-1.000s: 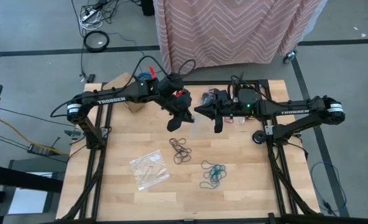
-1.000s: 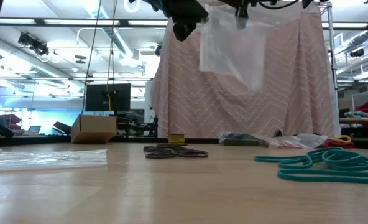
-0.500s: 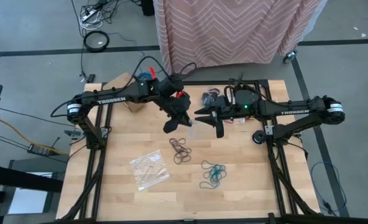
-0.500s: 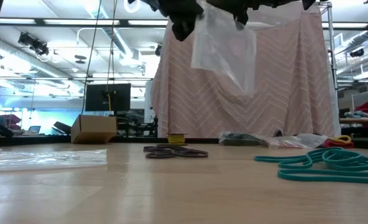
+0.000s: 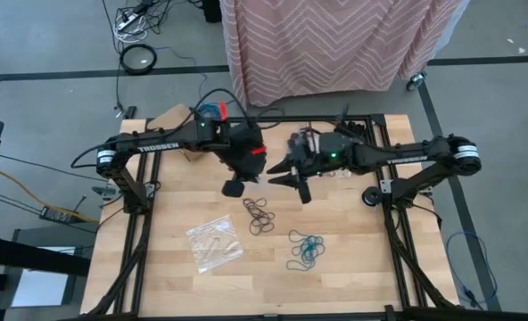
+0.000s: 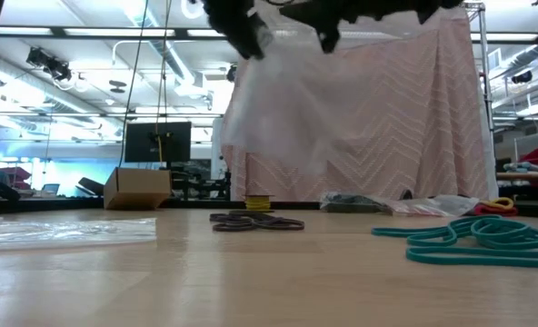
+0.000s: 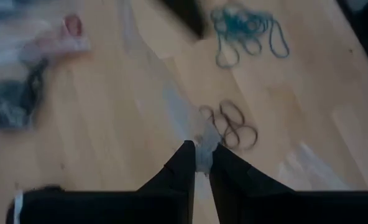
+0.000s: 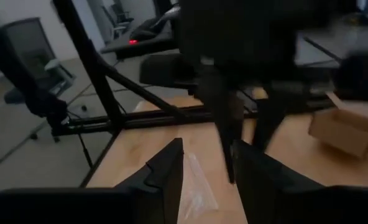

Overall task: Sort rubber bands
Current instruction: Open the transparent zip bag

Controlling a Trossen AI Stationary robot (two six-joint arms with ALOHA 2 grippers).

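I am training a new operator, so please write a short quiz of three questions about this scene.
1. True or false: the left gripper pinches a clear plastic bag in the air.
2. Which bands lie nearest the table's front edge? A) teal bands B) dark bands
3. Fill in: the right gripper has its fingers ____.

Key: 1 true; 2 A; 3 open.
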